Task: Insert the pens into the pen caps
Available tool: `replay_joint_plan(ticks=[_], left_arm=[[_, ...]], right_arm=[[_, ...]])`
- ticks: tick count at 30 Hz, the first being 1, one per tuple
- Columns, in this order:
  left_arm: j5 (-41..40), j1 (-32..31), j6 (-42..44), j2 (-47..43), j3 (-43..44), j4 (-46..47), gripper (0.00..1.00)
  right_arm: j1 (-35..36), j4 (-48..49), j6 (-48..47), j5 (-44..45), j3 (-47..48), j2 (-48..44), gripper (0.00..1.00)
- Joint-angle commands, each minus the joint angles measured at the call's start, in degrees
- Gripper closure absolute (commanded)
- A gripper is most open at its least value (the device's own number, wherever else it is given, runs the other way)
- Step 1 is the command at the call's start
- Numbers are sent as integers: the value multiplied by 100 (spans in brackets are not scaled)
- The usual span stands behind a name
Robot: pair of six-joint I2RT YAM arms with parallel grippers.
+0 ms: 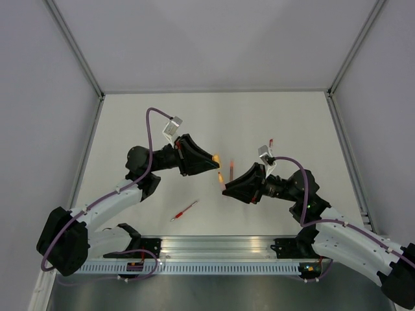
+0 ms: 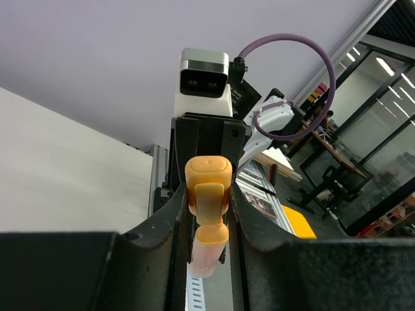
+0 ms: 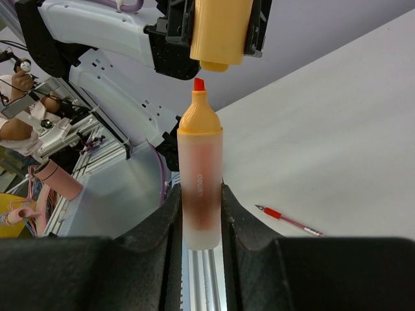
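My left gripper (image 1: 216, 159) is shut on an orange pen cap (image 2: 207, 184), held above the table; the cap also shows at the top of the right wrist view (image 3: 220, 29). My right gripper (image 1: 225, 184) is shut on a frosted orange highlighter pen (image 3: 201, 175), upright between its fingers (image 3: 165, 223). The pen's red tip (image 3: 200, 84) sits just under the cap's opening with a small gap. In the left wrist view the pen's pale body (image 2: 209, 249) shows right below the cap. A slim red pen (image 1: 185, 210) lies on the table, also in the right wrist view (image 3: 288, 220).
A small red piece (image 1: 271, 143) lies on the table behind the right wrist. An aluminium rail (image 1: 214, 249) runs along the near edge between the arm bases. Grey walls enclose the white table (image 1: 214, 116) on three sides.
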Motion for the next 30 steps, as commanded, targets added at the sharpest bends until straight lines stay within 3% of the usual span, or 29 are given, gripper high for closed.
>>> replay_joint_plan(ticks=[1,30], left_arm=[[155,-92,105,-3,185,394,98],[243,-391,447,23,-333,693,96]], right_arm=[[35,272,-47,13,42,-90,100],[35,175,-135,391,-63,-249,100]])
